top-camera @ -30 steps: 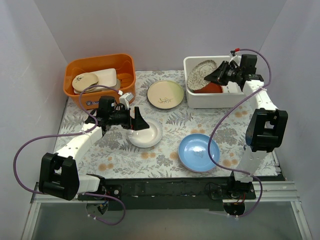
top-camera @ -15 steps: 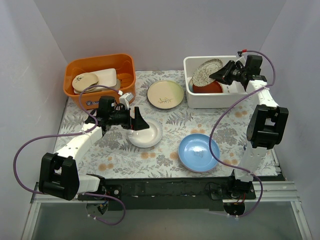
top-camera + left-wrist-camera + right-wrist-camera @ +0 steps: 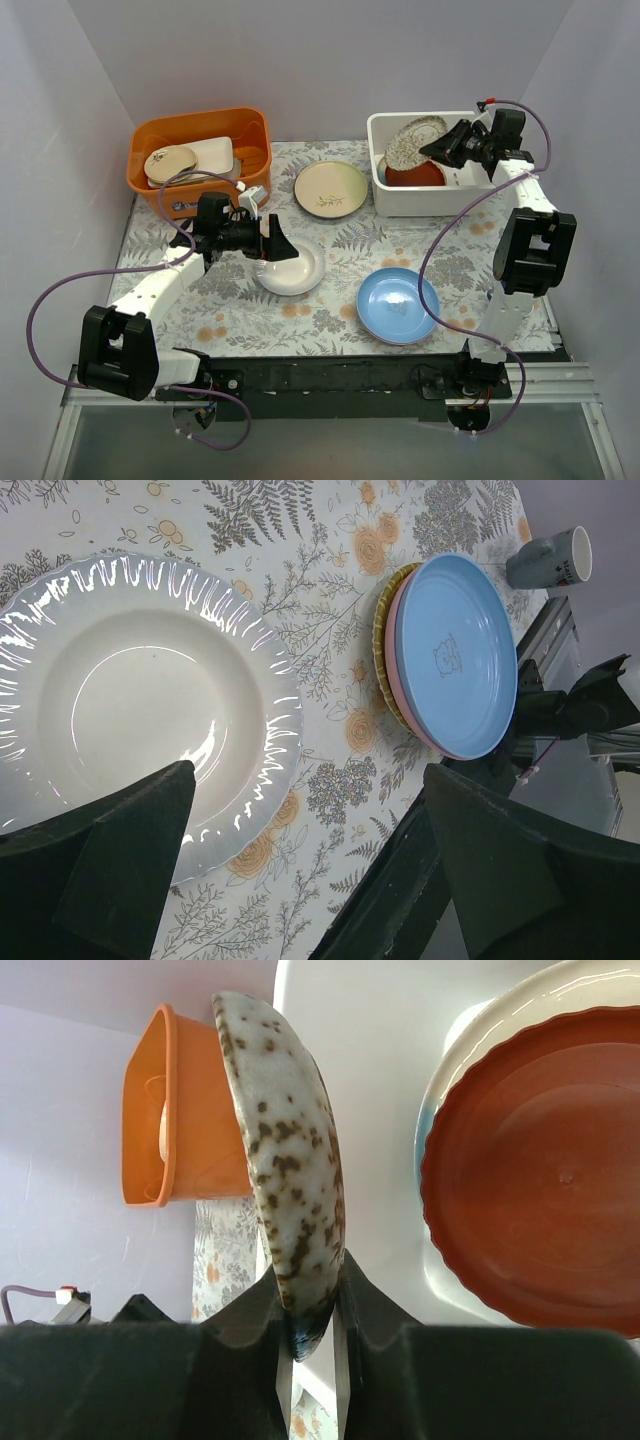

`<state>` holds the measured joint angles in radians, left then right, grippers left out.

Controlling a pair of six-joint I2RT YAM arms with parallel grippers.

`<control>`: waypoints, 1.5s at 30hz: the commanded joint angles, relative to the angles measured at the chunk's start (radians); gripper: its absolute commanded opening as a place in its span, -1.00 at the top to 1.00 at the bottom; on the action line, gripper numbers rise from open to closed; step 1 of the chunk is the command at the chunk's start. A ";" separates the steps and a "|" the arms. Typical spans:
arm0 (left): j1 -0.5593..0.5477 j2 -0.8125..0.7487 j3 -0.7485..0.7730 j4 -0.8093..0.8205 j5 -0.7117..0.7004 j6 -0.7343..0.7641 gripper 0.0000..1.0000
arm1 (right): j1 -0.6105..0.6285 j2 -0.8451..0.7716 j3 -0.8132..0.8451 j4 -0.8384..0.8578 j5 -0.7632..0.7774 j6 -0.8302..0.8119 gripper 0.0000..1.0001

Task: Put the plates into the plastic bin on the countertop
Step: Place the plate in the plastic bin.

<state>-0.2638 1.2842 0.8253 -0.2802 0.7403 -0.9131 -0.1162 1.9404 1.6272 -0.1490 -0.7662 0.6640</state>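
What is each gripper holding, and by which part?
Right gripper pinches the speckled plate by its rim, over the plastic bin. Left gripper is open, holding nothing.

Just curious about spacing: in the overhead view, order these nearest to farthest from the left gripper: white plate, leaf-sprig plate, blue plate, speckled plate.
1. White plate, just beneath the left gripper.
2. Leaf-sprig plate, behind it, centre.
3. Blue plate, front right.
4. Speckled plate, back right.

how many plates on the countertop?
5: sprig plate at back, white plate by left gripper, blue plate stacked on pink plate and yellow plate. More may hide beneath.
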 commanded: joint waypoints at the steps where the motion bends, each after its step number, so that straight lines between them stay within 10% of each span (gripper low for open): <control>1: -0.002 -0.031 0.020 -0.001 -0.007 0.014 -0.96 | -0.007 0.020 0.056 0.086 -0.024 0.017 0.97; 45: -0.003 -0.022 0.020 -0.004 -0.012 0.019 -0.96 | -0.011 0.264 0.056 0.115 -0.019 0.023 0.97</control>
<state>-0.2642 1.2846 0.8253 -0.2844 0.7395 -0.9123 -0.1188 2.2101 1.6730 -0.0513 -0.7582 0.7136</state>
